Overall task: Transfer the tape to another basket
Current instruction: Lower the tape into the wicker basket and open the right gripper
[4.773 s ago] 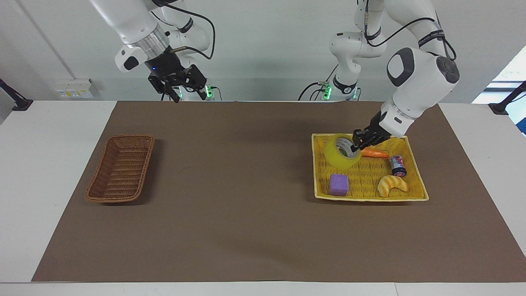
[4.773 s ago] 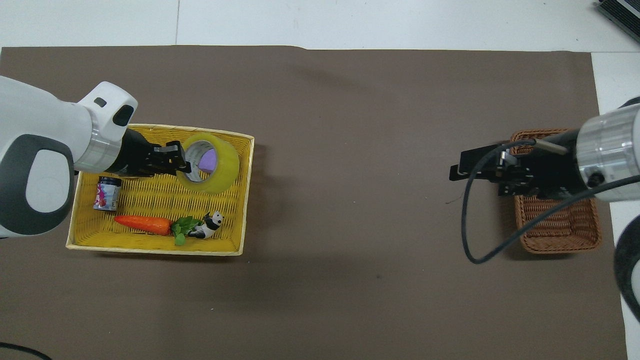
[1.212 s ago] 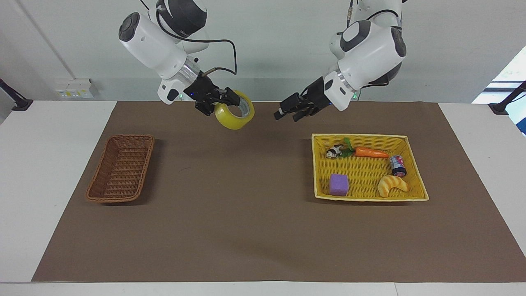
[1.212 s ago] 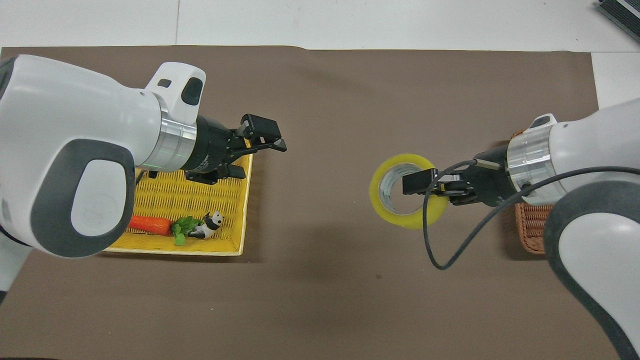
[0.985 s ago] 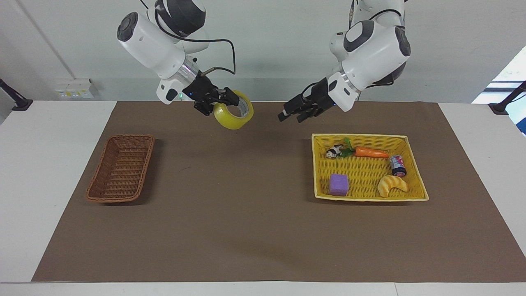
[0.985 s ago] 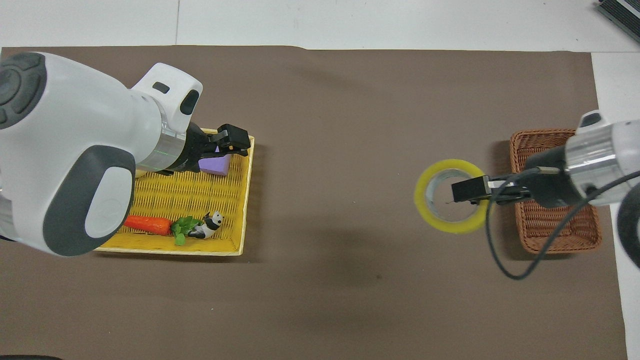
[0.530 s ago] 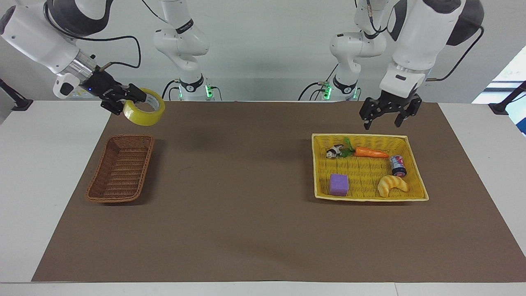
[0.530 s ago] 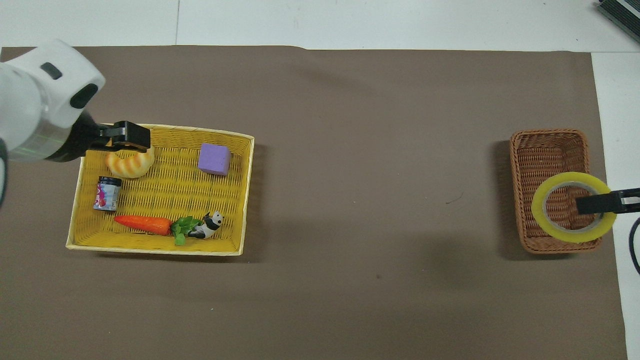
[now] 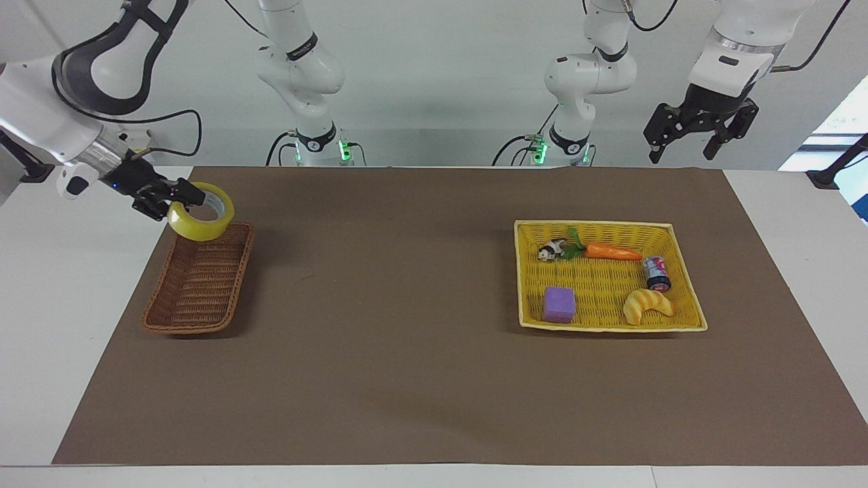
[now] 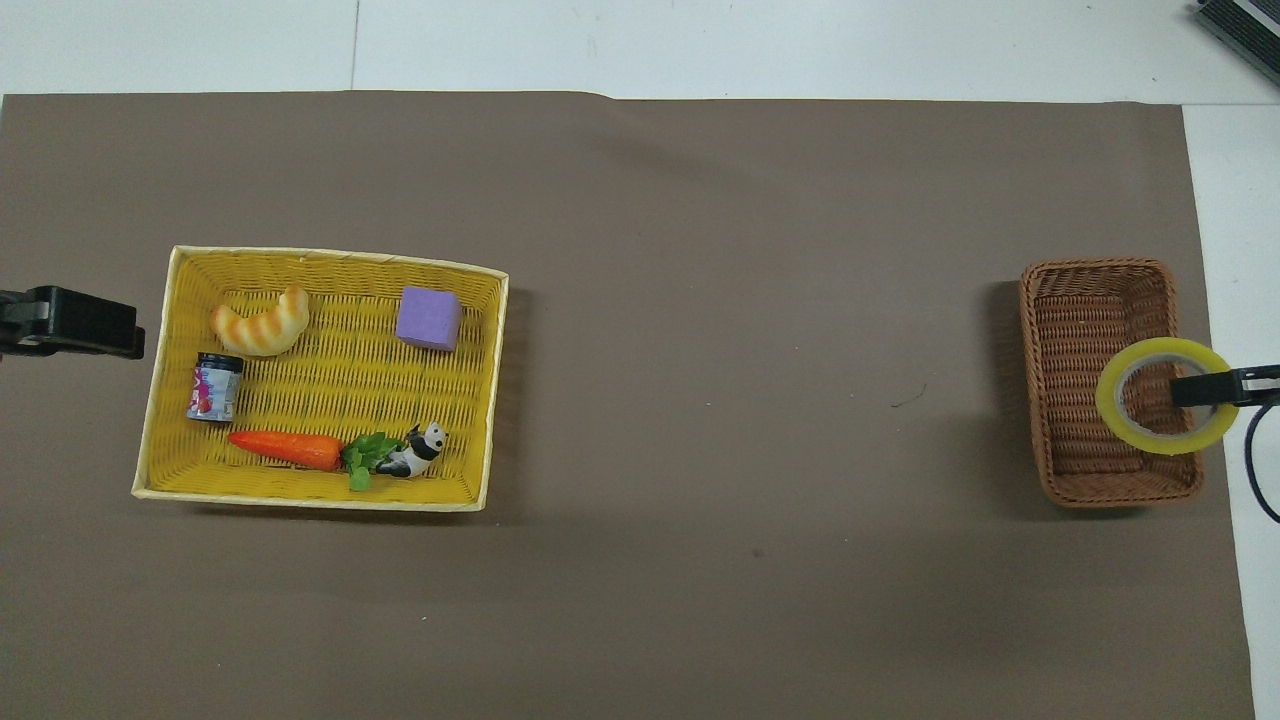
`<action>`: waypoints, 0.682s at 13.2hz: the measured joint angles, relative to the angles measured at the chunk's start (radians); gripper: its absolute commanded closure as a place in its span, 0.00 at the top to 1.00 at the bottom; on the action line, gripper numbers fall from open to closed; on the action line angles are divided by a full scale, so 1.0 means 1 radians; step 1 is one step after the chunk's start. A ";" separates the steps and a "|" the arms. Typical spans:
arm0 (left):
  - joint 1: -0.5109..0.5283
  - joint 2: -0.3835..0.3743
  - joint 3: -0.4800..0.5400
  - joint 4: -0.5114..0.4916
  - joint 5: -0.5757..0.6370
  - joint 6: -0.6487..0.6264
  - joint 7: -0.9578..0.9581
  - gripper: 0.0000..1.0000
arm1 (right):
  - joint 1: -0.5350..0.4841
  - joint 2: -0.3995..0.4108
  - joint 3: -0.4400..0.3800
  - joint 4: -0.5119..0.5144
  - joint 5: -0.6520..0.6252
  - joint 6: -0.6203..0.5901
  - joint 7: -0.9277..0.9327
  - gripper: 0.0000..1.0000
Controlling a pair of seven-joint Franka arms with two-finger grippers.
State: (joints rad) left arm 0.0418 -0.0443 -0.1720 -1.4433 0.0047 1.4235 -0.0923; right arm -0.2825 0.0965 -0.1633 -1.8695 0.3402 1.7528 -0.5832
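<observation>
The yellow tape [image 9: 201, 229] hangs flat, ring side up, well above the dark-brown wicker basket [image 9: 190, 329]. My right gripper [image 9: 183, 201] is shut on the tape's wall, with one finger inside the ring. In the overhead view the tape [image 10: 1112, 400] covers the middle of the basket's right long side, with the right gripper [image 10: 1203, 388] reaching in from the side. The tape does not touch the rim. My left gripper [image 9: 685, 144] is open, empty and raised high at the left arm's end.
The wide yellow basket [image 9: 597, 224] holds a carrot [image 9: 614, 253], a panda figure [image 9: 553, 249], a small can [image 9: 656, 272], a croissant toy [image 9: 647, 305] and a purple block [image 9: 559, 303]. A brown mat [image 9: 407, 339] covers the table.
The right gripper has come down with the tape toward the brown basket. The left gripper has risen and drawn away from the yellow basket toward its own end of the table.
</observation>
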 measured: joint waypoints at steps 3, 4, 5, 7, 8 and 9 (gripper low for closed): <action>0.002 -0.002 -0.001 0.000 -0.004 0.000 0.004 1.00 | -0.014 0.040 0.000 -0.007 -0.016 0.057 -0.077 0.00; 0.002 -0.002 -0.001 0.000 -0.004 0.000 0.004 1.00 | -0.021 0.063 0.000 -0.008 -0.015 0.087 -0.090 0.00; 0.002 -0.002 0.000 0.000 -0.004 0.000 0.004 1.00 | -0.024 0.080 0.000 -0.008 -0.009 0.110 -0.092 0.00; 0.004 -0.002 0.003 0.000 -0.004 0.000 0.004 1.00 | -0.023 0.102 0.003 -0.009 0.023 0.134 -0.090 0.00; 0.007 -0.002 0.005 0.000 -0.004 0.000 0.004 1.00 | -0.023 0.114 0.004 -0.009 0.040 0.145 -0.090 0.00; 0.009 -0.002 0.006 0.000 -0.004 0.000 0.005 1.00 | -0.024 0.127 0.004 -0.010 0.047 0.155 -0.090 0.00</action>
State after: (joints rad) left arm 0.0512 -0.0460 -0.1657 -1.4434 0.0003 1.4235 -0.0876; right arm -0.3064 0.2230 -0.1591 -1.8795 0.3874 1.9076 -0.6734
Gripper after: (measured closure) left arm 0.000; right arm 1.000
